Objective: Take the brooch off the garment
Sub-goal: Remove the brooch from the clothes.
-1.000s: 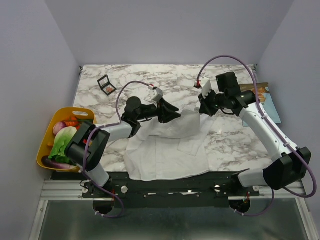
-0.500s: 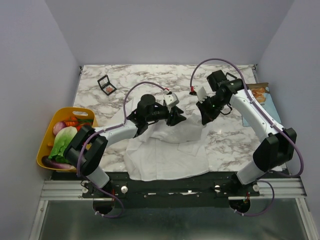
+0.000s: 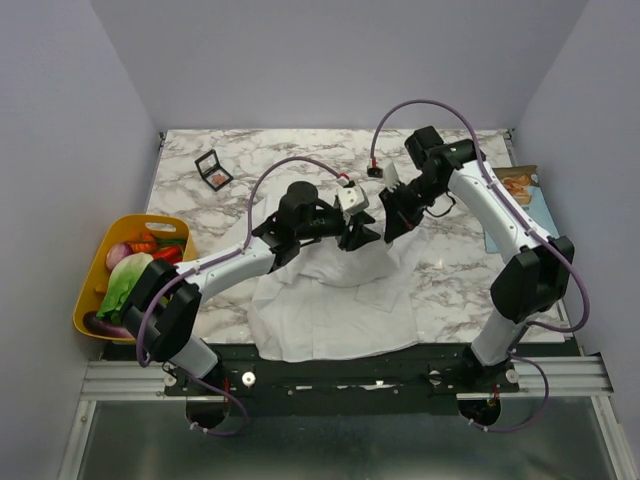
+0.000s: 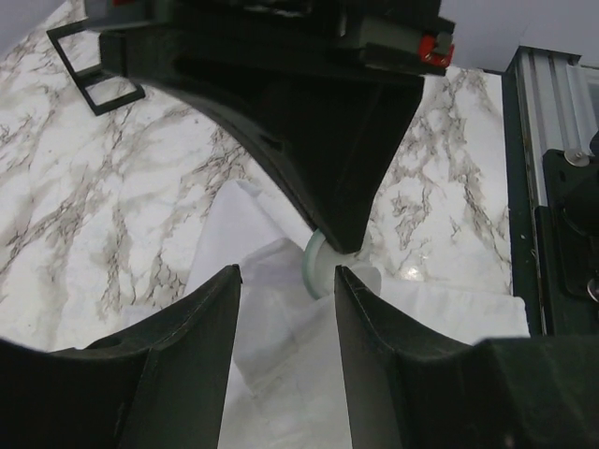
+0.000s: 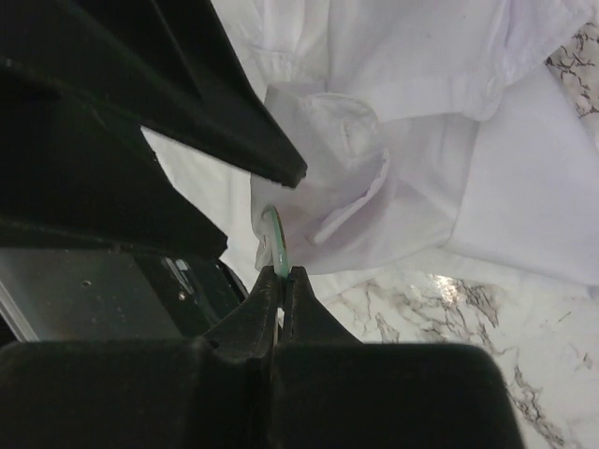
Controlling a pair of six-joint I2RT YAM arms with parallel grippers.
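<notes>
Since a second ago both arms have drawn together over the table's centre, raising a peak in the shirt. Nearest, the garment (image 3: 330, 305) spreads at six o'clock on the table (image 3: 460, 270). At its lifted twelve o'clock end the left hand (image 4: 285, 281) sits with fingers apart, fabric showing between them, unclamped. Just beyond, the right hand (image 5: 281, 278) is pinched together on the brooch (image 5: 276, 238), which seems still pinned in. To do this well, I judge the left should clamp fabric beside the brooch while the right pulls straight away.
</notes>
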